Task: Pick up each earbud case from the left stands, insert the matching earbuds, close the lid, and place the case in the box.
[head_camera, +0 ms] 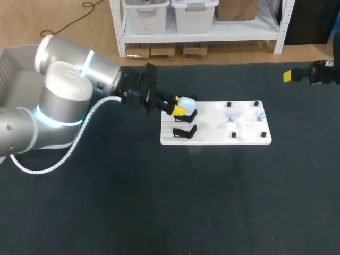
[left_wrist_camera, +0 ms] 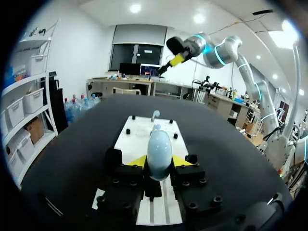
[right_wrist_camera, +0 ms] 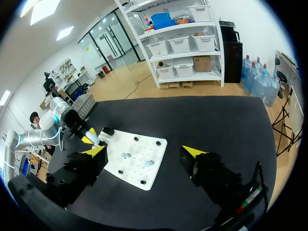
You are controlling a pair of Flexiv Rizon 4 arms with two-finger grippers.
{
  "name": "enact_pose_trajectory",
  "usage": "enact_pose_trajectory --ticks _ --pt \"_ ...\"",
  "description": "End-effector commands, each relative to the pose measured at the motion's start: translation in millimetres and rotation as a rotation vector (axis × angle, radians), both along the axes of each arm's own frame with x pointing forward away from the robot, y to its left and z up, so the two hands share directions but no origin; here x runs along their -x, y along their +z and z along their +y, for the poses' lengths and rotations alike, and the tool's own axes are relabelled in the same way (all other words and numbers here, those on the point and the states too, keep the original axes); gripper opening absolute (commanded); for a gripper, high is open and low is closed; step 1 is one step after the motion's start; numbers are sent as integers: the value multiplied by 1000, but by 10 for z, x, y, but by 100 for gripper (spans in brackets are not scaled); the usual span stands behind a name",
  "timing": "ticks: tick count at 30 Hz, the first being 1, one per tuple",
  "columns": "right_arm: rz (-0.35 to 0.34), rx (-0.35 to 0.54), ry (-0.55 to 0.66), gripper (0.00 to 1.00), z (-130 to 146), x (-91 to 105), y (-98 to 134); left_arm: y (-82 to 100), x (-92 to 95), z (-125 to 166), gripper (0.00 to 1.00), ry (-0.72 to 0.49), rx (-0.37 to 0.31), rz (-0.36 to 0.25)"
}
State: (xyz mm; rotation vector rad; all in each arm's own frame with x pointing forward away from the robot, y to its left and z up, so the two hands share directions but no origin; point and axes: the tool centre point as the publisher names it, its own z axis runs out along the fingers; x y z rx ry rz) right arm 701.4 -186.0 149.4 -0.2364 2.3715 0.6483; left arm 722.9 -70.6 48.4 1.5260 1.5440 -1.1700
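Dark, felt-like matting covers the table (head_camera: 159,202), and on it lies a flat white board (head_camera: 244,139), smooth and rectangular, with grooves on its left part. Three angular black stands sit there: the near two are bare, the far one (head_camera: 190,115) lies just under the left gripper (head_camera: 179,109). Its yellow-tipped fingers are clamped from both sides on the earbud case (left_wrist_camera: 159,151), a glossy, pale blue, rounded, pebble-like shell with its lid down (whether it touches the stand I cannot tell). On the board's right part stand small black pegs (head_camera: 229,104), with two tiny pale earbuds (head_camera: 232,117) among them. The right gripper (right_wrist_camera: 144,153) hangs well apart at the table's far right, its jaws wide apart and holding nothing.
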Motion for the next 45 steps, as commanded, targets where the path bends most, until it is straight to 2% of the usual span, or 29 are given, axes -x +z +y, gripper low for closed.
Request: enact_pose_trajectory --ticks 1,6,11,19,28,45 --pt "0 2 -1 100 1 5 3 289 177 221 0 27 54 -18" --pt "0 2 -1 100 1 5 3 618 249 342 0 49 139 -34" --pt "0 2 -1 100 1 5 3 891 300 398 0 53 181 -57" --pt "0 2 -1 100 1 5 3 1041 399 436 0 81 215 -73" --pt "0 2 -1 100 1 5 3 1239 516 482 0 126 286 14" --pt "0 2 -1 100 1 5 3 1256 553 491 0 114 293 2"
